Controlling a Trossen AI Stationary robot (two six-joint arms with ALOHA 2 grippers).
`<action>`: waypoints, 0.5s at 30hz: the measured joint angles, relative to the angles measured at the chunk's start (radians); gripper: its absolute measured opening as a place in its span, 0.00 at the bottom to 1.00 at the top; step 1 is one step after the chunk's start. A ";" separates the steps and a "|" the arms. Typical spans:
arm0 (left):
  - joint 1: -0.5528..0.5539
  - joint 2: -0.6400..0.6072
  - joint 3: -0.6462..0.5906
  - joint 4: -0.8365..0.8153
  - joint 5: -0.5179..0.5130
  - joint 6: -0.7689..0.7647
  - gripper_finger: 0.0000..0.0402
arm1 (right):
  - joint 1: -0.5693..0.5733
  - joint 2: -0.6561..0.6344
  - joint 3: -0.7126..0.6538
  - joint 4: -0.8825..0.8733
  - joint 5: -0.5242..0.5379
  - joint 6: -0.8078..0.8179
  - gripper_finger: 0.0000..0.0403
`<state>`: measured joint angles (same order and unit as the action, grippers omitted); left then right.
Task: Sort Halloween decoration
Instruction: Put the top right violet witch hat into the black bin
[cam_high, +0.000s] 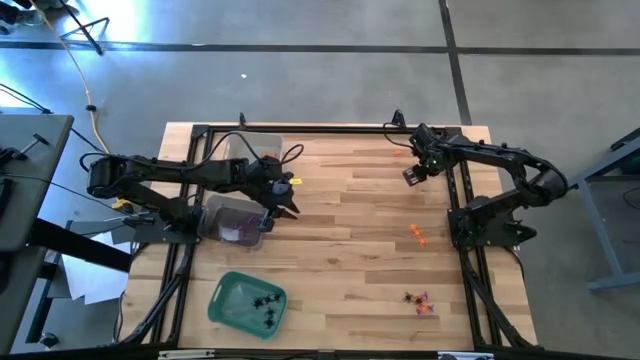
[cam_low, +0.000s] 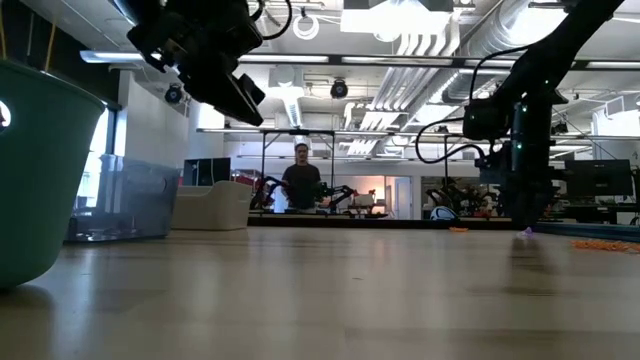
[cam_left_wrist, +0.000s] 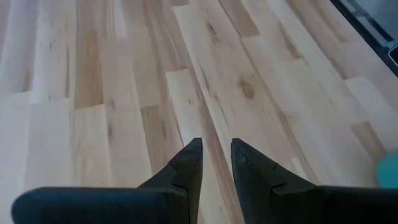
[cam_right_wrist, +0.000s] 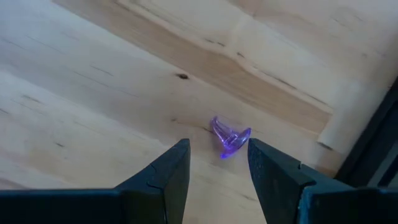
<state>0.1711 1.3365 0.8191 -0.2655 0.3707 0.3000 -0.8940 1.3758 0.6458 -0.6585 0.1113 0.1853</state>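
Note:
A tiny purple trinket (cam_right_wrist: 230, 138) lies on the wooden table, near its far right corner. My right gripper (cam_right_wrist: 217, 155) is open, low over the table (cam_high: 412, 176), with a fingertip on either side of the trinket's near end. I see no touch. The low view shows the same gripper (cam_low: 525, 215) just above the trinket (cam_low: 527, 232). My left gripper (cam_left_wrist: 216, 157) is slightly open and empty. It hangs above the bare table (cam_high: 290, 205), next to a clear tray (cam_high: 235, 222) that holds purple trinkets.
A second clear tray (cam_high: 250, 150) stands at the far left. A green tray (cam_high: 247, 303) with black spiders stands at the near left. Orange trinkets lie at the right (cam_high: 417, 235) and far right (cam_high: 400, 152). A mixed cluster lies at the near right (cam_high: 420, 302). A person (cam_low: 302, 180) stands in the room beyond.

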 joint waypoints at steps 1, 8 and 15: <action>0.000 0.000 -0.004 0.011 0.002 0.000 0.17 | 0.000 0.001 0.000 0.013 0.002 0.017 0.39; 0.000 0.000 -0.005 0.004 0.013 0.000 0.17 | 0.042 0.056 0.000 0.004 0.086 0.023 0.39; 0.000 0.000 -0.005 0.002 0.013 -0.001 0.17 | 0.075 0.093 0.003 0.017 0.145 0.058 0.39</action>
<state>0.1707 1.3365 0.8139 -0.2634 0.3840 0.2995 -0.8192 1.4685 0.6487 -0.6412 0.2562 0.2436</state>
